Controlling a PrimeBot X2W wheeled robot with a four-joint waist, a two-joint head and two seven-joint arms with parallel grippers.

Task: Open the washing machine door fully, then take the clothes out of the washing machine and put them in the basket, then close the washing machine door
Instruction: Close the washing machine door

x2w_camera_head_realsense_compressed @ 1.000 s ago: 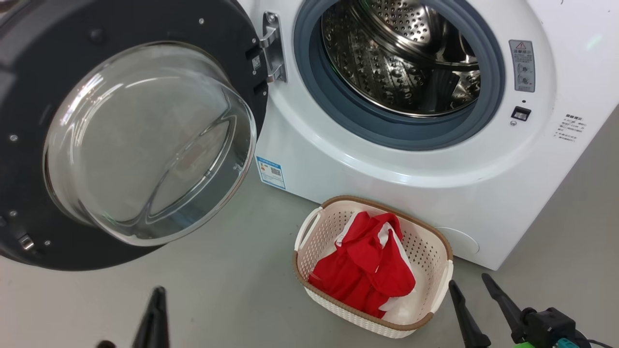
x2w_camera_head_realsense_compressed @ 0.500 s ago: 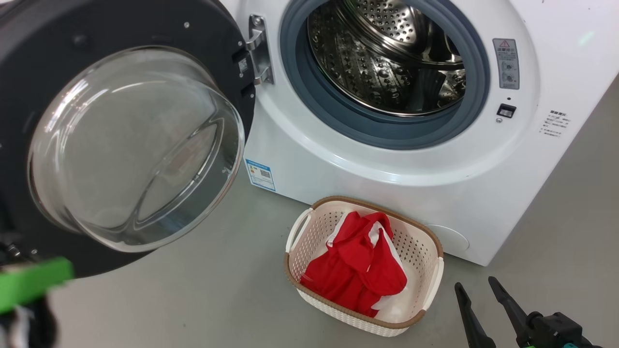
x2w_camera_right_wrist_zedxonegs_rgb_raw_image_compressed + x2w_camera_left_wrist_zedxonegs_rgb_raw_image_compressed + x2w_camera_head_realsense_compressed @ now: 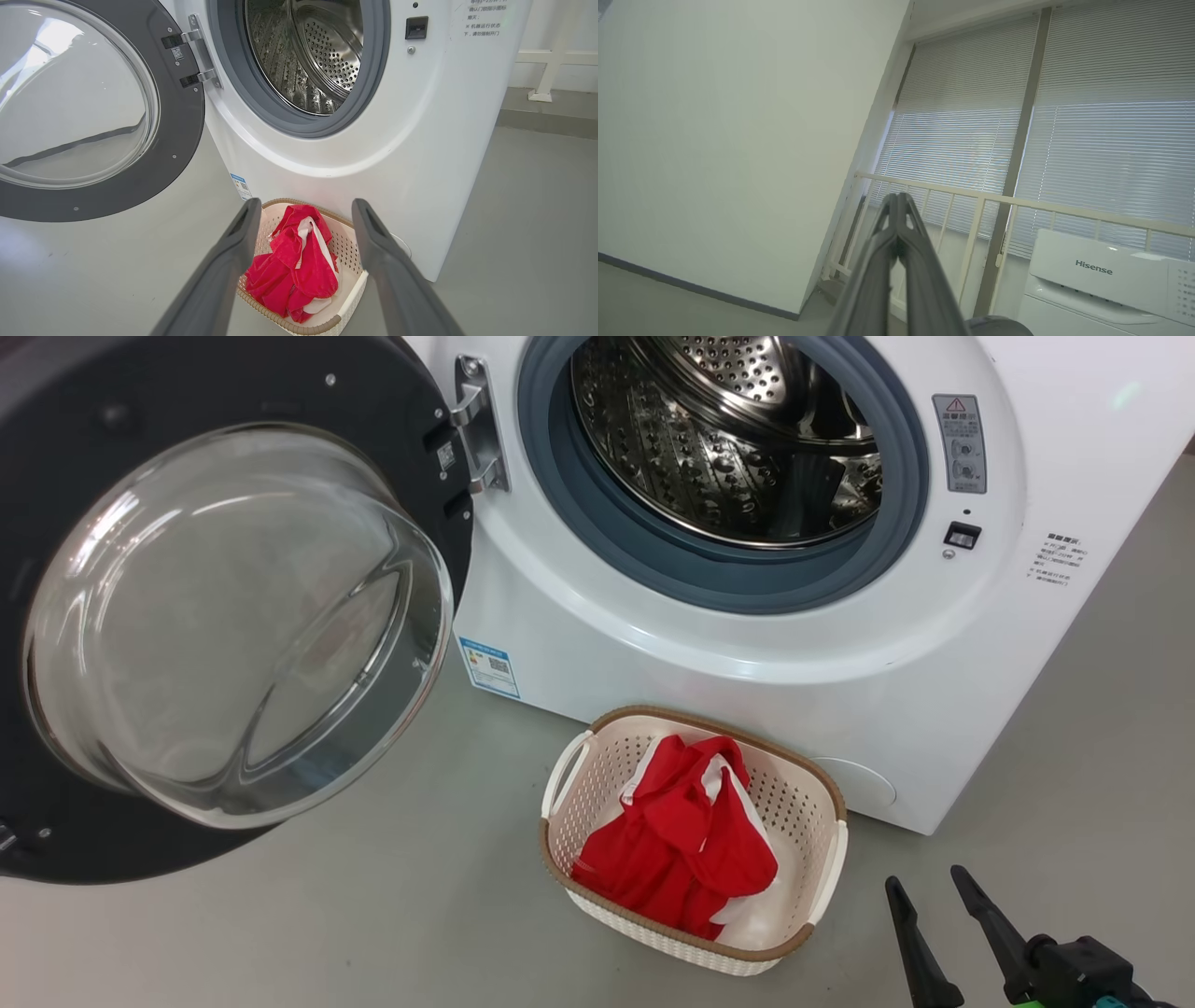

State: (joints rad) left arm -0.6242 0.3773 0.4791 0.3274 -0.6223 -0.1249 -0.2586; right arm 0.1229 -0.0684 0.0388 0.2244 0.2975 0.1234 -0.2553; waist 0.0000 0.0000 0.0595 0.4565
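The washing machine door [image 3: 140, 616] [image 3: 177, 126] stands swung wide to the left, its glass bowl facing out. The white washing machine [image 3: 747, 635] [image 3: 420, 140] shows a bare steel drum [image 3: 728, 439]. Red clothes [image 3: 681, 840] [image 3: 294, 261] with white trim lie in the cream basket [image 3: 597, 765] [image 3: 350, 289] on the floor before the machine. My right gripper [image 3: 929, 882] [image 3: 306, 207] is open and holds nothing, low at the right of the basket. In the left wrist view my left gripper [image 3: 896, 196] is shut on nothing, pointing up toward a wall and window blinds.
Grey floor [image 3: 373, 915] spreads around the basket. A blue label [image 3: 489, 665] sits on the machine's lower left front. In the left wrist view a white railing [image 3: 1017, 200] runs before the blinds, with another white appliance [image 3: 1101, 280] at the lower right.
The camera has shifted, sliding the scene left. My left gripper, seen at the lower left a second ago, has left the head view and closed. The right gripper stays open.
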